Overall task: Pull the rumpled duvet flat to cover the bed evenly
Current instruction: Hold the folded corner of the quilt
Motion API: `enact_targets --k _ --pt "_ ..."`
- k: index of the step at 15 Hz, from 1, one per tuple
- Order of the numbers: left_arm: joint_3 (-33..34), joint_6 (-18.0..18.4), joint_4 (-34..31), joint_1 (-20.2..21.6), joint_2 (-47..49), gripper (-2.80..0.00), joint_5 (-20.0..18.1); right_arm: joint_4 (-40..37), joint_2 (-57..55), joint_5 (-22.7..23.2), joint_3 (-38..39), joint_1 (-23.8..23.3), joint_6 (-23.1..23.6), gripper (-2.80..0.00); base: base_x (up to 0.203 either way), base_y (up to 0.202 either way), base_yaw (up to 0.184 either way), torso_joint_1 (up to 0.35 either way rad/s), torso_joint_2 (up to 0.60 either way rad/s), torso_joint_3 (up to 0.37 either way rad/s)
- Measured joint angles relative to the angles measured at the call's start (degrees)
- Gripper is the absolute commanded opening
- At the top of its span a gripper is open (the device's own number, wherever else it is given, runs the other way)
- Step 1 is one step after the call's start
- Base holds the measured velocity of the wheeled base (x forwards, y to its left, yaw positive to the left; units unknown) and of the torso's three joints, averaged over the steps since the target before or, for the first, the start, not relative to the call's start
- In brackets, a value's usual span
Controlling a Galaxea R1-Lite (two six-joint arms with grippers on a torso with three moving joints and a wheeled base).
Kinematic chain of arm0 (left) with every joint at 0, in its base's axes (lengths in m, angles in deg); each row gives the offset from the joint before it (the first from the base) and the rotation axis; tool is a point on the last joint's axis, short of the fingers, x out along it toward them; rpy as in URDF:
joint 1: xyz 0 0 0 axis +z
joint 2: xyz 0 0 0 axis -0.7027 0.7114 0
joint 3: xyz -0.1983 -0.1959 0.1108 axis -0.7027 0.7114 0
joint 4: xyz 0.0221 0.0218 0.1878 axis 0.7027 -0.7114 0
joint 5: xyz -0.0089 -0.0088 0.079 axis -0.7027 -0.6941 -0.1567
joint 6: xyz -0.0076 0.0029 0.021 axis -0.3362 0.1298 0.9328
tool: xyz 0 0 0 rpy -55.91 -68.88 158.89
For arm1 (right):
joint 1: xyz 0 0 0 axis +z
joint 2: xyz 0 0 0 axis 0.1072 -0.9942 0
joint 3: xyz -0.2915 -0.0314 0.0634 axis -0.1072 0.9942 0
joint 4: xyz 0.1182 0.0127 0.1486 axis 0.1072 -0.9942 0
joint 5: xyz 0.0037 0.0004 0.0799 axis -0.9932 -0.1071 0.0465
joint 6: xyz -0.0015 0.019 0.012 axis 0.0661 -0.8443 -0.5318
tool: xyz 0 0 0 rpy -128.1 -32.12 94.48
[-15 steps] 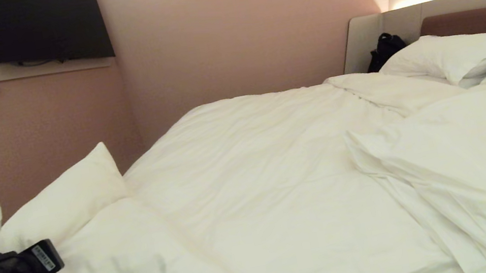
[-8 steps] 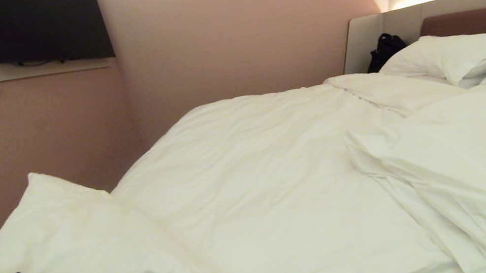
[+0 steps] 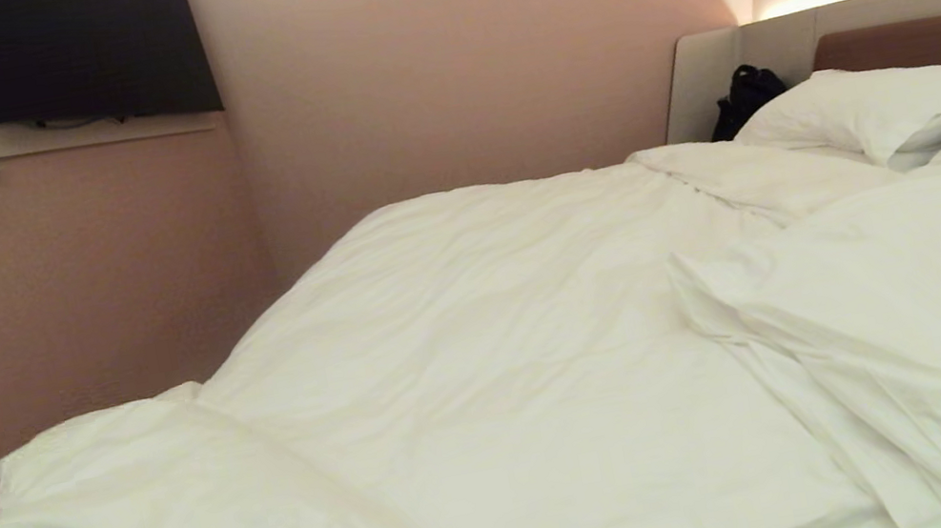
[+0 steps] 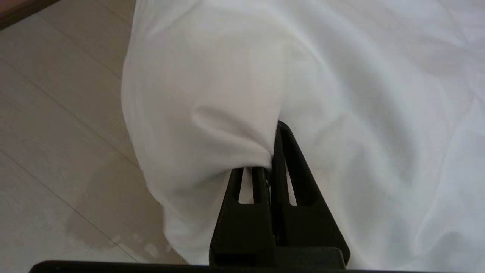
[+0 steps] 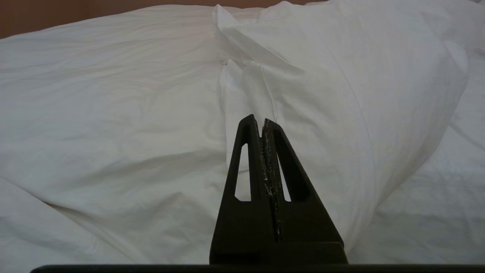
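L gripper (image 4: 271, 151) pinched shut on duvet (image 3: 490, 377) corner, lower left of head frame, R gripper (image 5: 262, 125) shut, empty; risk: thin fold slipping out under pull.

the duvet (image 3: 490, 377) is spread, white and puffy, over most of the bed (image 3: 925, 39), creased throughout. its near left corner is bunched and pinched, hanging past the mattress edge above the floor. on the right a folded-over mound is left rumpled. a mauve padded headboard is seen at the far end.
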Motion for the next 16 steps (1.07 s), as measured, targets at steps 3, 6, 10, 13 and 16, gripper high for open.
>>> enact_targets --k 3,6,10,13,16 --pt "0.81 0.12 -1.22 -0.07 -2.15 0.00 -0.10 0.00 0.00 0.02 0.00 0.00 0.00 -2.80 0.000 0.000 0.000 0.000 0.00 0.000" --pt "1.11 0.18 -1.46 -0.07 -4.35 0.00 -0.07 -0.02 0.00 0.00 0.00 0.00 0.00 -2.80 0.000 0.000 0.000 0.000 0.00 0.000" --pt "0.83 1.38 -5.82 -0.07 -9.99 0.00 0.11 0.01 0.00 0.00 0.00 0.00 0.02 -2.80 0.000 0.000 0.000 0.000 0.00 0.000" --pt "-1.61 2.37 -14.70 -0.07 -15.74 0.00 -0.04 0.01 0.00 0.00 0.00 0.00 0.02 -2.80 0.000 0.000 0.000 0.000 0.00 0.000" --pt "-3.03 2.94 -16.23 -0.07 -18.71 0.00 -0.10 0.01 0.00 -0.02 0.00 0.00 0.01 -2.80 0.000 0.000 0.000 0.000 0.00 0.000"
